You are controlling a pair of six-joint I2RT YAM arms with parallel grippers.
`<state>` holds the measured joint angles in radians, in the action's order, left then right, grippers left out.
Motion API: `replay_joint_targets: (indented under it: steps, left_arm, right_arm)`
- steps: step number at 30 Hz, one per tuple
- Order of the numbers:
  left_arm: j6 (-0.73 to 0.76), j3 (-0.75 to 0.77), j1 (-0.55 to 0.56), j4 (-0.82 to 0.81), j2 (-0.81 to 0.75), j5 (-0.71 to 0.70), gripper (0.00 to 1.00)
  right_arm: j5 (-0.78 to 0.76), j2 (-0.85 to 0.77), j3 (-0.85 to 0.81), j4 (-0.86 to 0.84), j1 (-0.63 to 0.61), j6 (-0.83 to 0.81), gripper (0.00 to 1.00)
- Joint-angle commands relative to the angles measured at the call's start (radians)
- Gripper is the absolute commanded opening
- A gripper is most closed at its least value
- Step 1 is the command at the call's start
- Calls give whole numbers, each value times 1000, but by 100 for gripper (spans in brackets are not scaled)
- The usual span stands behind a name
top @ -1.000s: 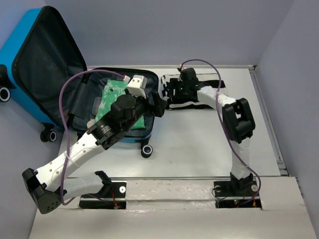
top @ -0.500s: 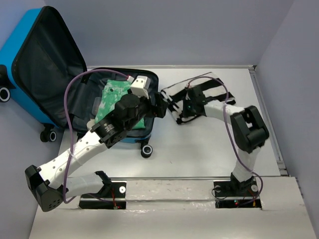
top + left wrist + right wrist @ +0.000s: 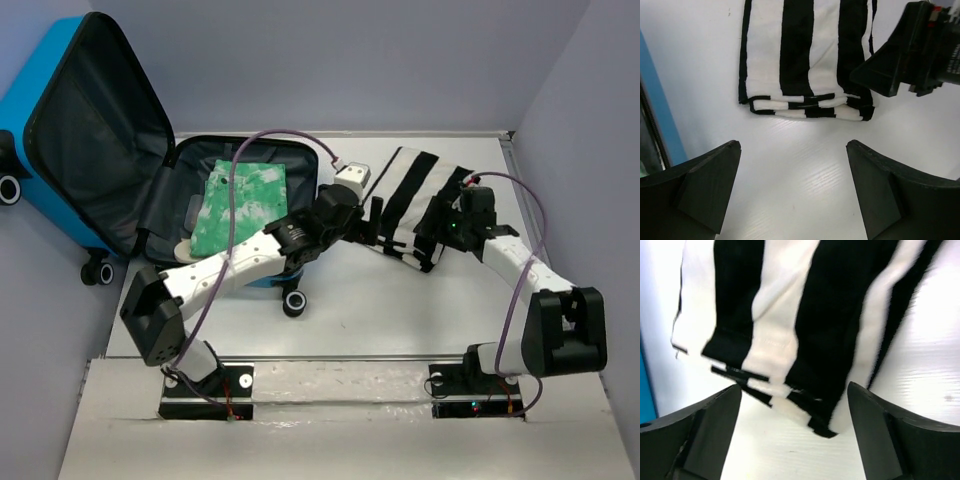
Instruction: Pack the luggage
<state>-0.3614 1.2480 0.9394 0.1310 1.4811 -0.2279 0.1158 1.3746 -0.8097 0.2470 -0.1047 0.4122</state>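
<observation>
Luggage (image 3: pixel 100 130) open, green cloth (image 3: pixel 255 205) inside

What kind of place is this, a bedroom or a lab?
Probably a robot test cell: left arm and right arm bolted to a white table, plain walls boxing it in, an open blue suitcase and folded striped cloth as props.

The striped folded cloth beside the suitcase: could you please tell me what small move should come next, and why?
Probably ease the left gripper forward and close on the striped cloth at its folded edge: it lies on the table outside the luggage, and the right gripper is open too, holding nothing.
</observation>
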Motion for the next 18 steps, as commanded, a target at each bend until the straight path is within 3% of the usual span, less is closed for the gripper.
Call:
replay_joint_targets:
  steps: [1,5,9,18]
  left_arm:
    - [-5,173,9,27,138,-90,99]
    - [10,353,-4,119,312,-145,99]
    - [15,461,-53,173,439,-81,99]
    - [47,741,-108,321,708,5,99]
  right_arm:
    - [42,-51,-66,-25,117,53,96]
    - [62,61,-157,-60,245,115,100]
    - [62,205,-229,-117,310,169,100]
    - [68,558,-473,-115,321,212,100]
